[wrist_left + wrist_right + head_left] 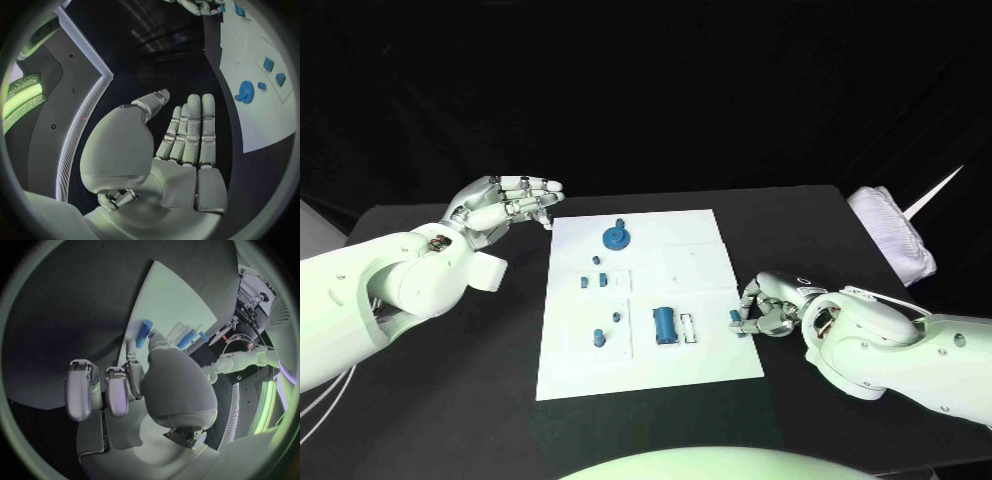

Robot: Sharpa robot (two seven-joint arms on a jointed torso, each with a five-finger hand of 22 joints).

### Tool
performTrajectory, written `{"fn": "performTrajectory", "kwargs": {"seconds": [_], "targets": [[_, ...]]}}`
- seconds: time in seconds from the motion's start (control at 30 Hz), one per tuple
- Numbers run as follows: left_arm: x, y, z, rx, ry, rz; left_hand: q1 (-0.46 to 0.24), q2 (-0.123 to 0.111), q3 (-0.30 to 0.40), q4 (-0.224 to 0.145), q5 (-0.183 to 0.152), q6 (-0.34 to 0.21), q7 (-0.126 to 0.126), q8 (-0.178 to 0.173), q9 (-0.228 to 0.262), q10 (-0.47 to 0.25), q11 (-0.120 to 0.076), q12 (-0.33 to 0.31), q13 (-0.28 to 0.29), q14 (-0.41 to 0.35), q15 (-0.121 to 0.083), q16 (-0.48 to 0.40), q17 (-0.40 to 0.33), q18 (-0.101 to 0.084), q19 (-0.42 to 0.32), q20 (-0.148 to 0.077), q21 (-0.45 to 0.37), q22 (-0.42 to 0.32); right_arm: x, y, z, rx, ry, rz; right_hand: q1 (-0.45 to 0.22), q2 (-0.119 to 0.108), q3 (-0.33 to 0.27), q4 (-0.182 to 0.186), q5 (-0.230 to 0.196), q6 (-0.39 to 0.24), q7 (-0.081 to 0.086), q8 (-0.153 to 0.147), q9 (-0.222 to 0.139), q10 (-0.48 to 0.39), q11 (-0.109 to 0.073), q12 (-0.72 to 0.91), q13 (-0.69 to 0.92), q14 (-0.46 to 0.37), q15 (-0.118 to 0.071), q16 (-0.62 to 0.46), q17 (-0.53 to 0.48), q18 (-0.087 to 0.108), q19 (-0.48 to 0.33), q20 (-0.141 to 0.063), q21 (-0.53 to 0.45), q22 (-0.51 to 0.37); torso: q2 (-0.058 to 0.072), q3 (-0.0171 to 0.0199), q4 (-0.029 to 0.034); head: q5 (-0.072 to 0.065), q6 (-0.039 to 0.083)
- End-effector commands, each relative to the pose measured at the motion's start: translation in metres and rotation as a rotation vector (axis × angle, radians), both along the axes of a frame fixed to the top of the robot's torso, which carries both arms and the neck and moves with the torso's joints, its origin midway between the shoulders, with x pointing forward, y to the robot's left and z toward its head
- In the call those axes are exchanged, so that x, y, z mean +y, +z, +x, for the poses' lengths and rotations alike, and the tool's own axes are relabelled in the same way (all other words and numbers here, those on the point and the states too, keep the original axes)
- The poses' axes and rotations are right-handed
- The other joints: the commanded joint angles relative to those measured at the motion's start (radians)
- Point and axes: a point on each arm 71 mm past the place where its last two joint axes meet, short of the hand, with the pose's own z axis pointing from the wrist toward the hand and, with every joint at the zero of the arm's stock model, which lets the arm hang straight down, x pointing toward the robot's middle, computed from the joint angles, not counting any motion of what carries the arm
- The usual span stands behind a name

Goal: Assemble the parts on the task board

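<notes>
R hand [764, 312] sits at the task board [704, 265] right edge, fingertips pinching a small blue part [736, 320] just over the edge. L hand [514, 203] up off the table, left of board, fingers straight, holding nothing. Blue gear [616, 238] near board's far end.

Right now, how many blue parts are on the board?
8: gear at the far end; three small pieces just nearer; two toward the near left; a cylinder mid-board; one by the right hand. Others may be hidden.
</notes>
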Motion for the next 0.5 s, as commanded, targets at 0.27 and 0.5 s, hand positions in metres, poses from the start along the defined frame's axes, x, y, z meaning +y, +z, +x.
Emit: {"fn": "performTrajectory", "kwargs": {"seconds": [0.27, 0.5], "targets": [[-0.002, 0.0013, -0.001, -0.006, -0.015, -0.012, -0.002, 0.011, 0.0, 0.008, 0.005, -0.008, 0.001, 0.005, 0.0, -0.007, 0.0, 0.005, -0.002, -0.005, 0.001, 0.004, 0.002, 0.006, 0.006, -0.002, -0.005, -0.001, 0.0099, -0.0182, -0.0036, 0.062, 0.049, -0.09, 0.155, 0.02, 0.083, -0.017, -0.085, 0.012, -0.008, -0.021, -0.011, 0.001, -0.013, -0.007, 0.097, 0.076, -0.007, -0.005, 0.137, -0.001, 0.049, -0.002, 0.001, 0.193, 0.0, -0.0002, 0.0015, 0.001, -0.003], [-0.0013, 0.0013, -0.0013, -0.005, -0.014, -0.011, -0.002, 0.012, 0.0, 0.009, 0.005, -0.008, 0.001, 0.006, 0.0, -0.008, 0.001, 0.005, -0.002, -0.005, 0.002, 0.005, 0.002, 0.006, 0.006, -0.002, -0.007, -0.002, 0.0116, -0.0197, -0.0032, 0.057, 0.058, -0.108, 0.21, -0.052, 0.283, -0.016, 0.049, 0.038, -0.006, -0.039, -0.021, 0.0, -0.014, -0.011, 0.099, 0.078, -0.007, -0.004, 0.143, -0.002, 0.052, -0.005, 0.006, 0.198, -0.001, -0.0007, -0.0002, 0.003, -0.006]]}}
